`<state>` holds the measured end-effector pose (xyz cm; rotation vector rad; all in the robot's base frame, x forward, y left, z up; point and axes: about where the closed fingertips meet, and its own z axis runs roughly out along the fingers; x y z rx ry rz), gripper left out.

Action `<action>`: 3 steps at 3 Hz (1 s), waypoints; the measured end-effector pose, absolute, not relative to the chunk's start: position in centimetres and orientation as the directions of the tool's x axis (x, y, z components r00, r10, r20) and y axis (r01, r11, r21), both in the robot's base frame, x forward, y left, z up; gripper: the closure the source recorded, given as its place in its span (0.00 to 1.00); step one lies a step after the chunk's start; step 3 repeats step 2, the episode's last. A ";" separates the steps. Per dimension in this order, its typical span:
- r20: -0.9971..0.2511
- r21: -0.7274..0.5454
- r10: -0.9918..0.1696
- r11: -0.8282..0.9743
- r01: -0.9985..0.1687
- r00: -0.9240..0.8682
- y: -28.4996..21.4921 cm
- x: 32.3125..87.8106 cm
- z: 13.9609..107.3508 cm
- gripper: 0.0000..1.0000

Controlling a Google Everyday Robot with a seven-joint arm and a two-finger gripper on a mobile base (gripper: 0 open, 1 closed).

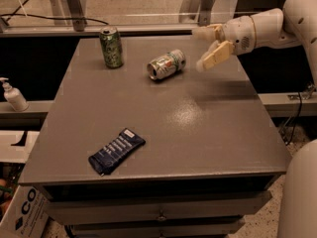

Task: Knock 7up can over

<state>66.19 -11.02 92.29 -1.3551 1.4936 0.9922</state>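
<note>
The 7up can (pixel 166 64), pale silvery-white with light green markings, lies on its side at the back middle of the grey table (pixel 213 128), its silver top facing front left. My gripper (pixel 204 47) hovers just right of the can, apart from it, with its cream fingers (pixel 214 57) spread open and holding nothing. The white arm reaches in from the upper right.
A darker all-green can (pixel 111 46) stands upright at the back left of the table. A dark blue snack packet (pixel 117 150) lies near the front left. A soap dispenser bottle (pixel 12 95) stands on a ledge left of the table.
</note>
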 end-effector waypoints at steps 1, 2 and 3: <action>-0.954 -0.001 -0.298 0.145 -0.989 -0.042 -13.0 67.2 91.6 0.00; -0.954 -0.001 -0.298 0.144 -0.990 -0.042 -13.0 67.2 91.6 0.00; -0.954 -0.001 -0.298 0.144 -0.990 -0.042 -13.0 67.2 91.6 0.00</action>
